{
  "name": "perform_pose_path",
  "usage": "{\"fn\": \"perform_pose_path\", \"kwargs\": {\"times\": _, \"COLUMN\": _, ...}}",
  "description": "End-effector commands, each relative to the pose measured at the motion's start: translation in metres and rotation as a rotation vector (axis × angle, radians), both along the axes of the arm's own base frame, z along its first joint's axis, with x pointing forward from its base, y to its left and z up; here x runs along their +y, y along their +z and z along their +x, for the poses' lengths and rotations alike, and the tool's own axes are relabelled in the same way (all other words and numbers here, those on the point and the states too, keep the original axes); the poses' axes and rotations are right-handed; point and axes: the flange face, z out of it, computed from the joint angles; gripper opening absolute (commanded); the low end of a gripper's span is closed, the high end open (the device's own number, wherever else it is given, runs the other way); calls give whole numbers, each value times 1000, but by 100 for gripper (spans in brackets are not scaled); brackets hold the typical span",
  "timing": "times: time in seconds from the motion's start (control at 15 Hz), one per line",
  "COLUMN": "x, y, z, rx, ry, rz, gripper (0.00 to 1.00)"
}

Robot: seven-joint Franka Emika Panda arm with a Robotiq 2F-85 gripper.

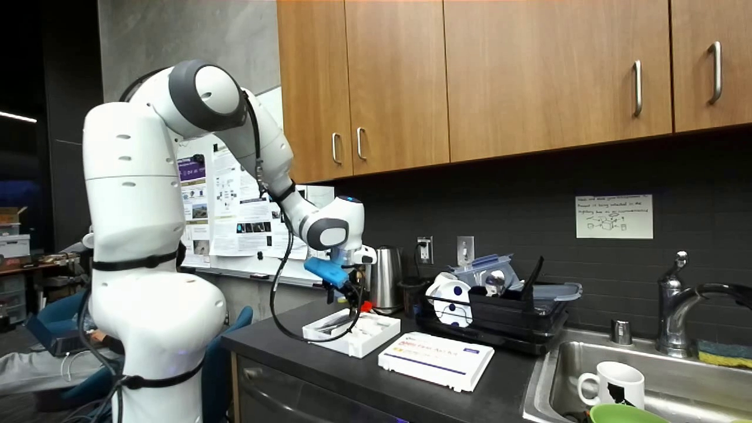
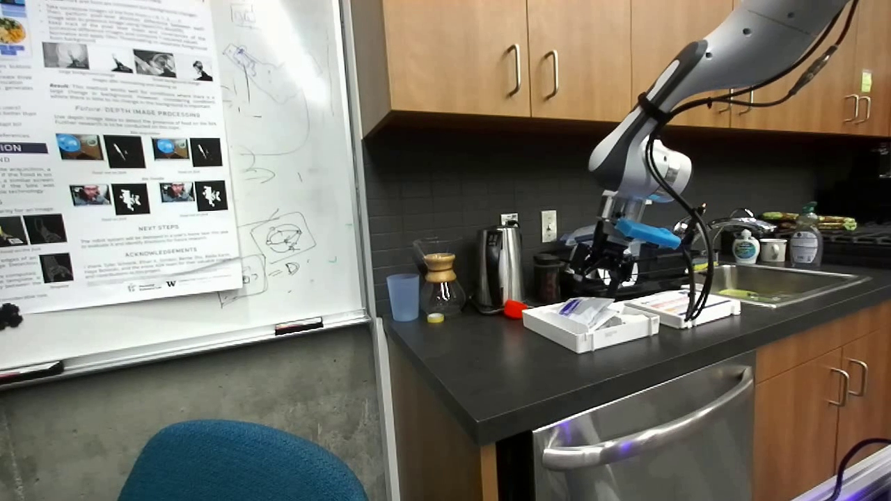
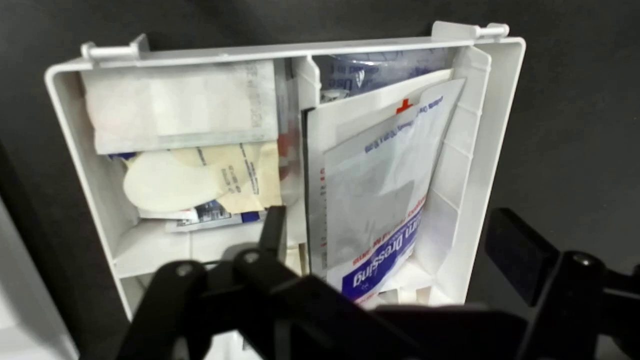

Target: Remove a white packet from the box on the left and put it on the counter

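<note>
In the wrist view the gripper (image 3: 397,240) has its fingers (image 3: 520,255) spread wide apart, at nine and three o'clock, with hold of nothing. The nine o'clock one overlaps the middle of the shallow white box (image 3: 490,125); the other shows past the wall, against the dark counter (image 3: 575,100). Between them in that view is the white packet (image 3: 370,215) printed "Dressing", leaning inside the box in the compartment on its three o'clock side. At ten o'clock in the box lies a whitish packet (image 3: 180,107), and at nine a cream packet (image 3: 255,175). In an exterior view the arm (image 2: 755,42) comes in from one o'clock and the gripper hangs over the box; whether a fingertip touches anything, I cannot tell. From the box there, a steel kettle (image 2: 501,268) stands at ten o'clock, and a flat white case (image 2: 720,308) sits just beside, between two and three.
</note>
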Motion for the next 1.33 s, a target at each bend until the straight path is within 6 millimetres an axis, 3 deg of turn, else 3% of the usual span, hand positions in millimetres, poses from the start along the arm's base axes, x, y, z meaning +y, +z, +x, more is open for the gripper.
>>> {"fn": "perform_pose_path", "kwargs": {"times": 0.0, "x": -2, "y": -5, "z": 9, "rx": 14, "ry": 17, "rz": 34, "gripper": 100}}
{"fn": "perform_pose_path", "kwargs": {"times": 0.13, "x": -1, "y": -8, "z": 10, "rx": 22, "ry": 22, "rz": 42, "gripper": 100}}
{"fn": "perform_pose_path", "kwargs": {"times": 0.2, "x": 0, "y": -9, "z": 10, "rx": 23, "ry": 26, "rz": 42, "gripper": 75}}
{"fn": "perform_pose_path", "kwargs": {"times": 0.33, "x": 0, "y": -9, "z": 11, "rx": 26, "ry": 30, "rz": 38, "gripper": 69}}
{"fn": "perform_pose_path", "kwargs": {"times": 0.93, "x": 8, "y": -11, "z": 12, "rx": 40, "ry": 43, "rz": 30, "gripper": 1}}
{"fn": "perform_pose_path", "kwargs": {"times": 1.27, "x": 11, "y": -4, "z": 6, "rx": 36, "ry": 48, "rz": 22, "gripper": 0}}
